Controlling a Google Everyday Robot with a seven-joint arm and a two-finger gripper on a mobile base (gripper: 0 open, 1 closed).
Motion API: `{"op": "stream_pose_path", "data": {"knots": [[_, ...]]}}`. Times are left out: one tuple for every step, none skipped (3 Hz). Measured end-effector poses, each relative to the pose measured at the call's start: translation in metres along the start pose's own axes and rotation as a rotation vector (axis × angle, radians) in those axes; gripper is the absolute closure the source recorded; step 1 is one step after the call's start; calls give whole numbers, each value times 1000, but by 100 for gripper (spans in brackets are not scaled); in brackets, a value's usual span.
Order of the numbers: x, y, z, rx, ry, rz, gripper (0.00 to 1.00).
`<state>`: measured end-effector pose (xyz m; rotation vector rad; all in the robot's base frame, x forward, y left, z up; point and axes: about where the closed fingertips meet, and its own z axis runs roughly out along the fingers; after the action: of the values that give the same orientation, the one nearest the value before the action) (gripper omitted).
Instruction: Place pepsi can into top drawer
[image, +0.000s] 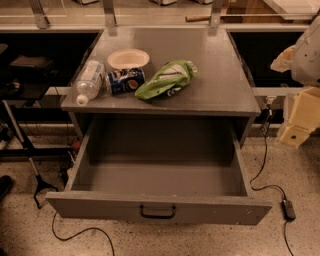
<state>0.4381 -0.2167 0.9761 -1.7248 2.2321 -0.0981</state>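
Note:
The pepsi can (125, 80) lies on its side on the grey cabinet top (220, 85), at the left, between a clear plastic water bottle (89, 81) and a green chip bag (166, 78). The top drawer (160, 176) is pulled fully open below the cabinet top. Its inside holds nothing, and its front panel with the dark handle (157, 212) faces me. My gripper (299, 122) hangs at the right edge of the view, beside the cabinet's right side. It is far from the can and holds nothing that I can see.
A white paper bowl (128, 58) sits behind the can. Black cables (272, 187) and a small adapter lie on the speckled floor at the right. A dark stand (30, 165) and another cable are at the left. Metal rails run behind the cabinet.

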Motion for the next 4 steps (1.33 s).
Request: {"op": "stream_pose_path", "data": {"knots": [[-1, 0, 0, 2, -1, 0, 0], [-28, -8, -10, 46, -38, -10, 0], [-80, -21, -23, 99, -138, -22, 0], [-151, -34, -21, 102, -288, -41, 0]]}}
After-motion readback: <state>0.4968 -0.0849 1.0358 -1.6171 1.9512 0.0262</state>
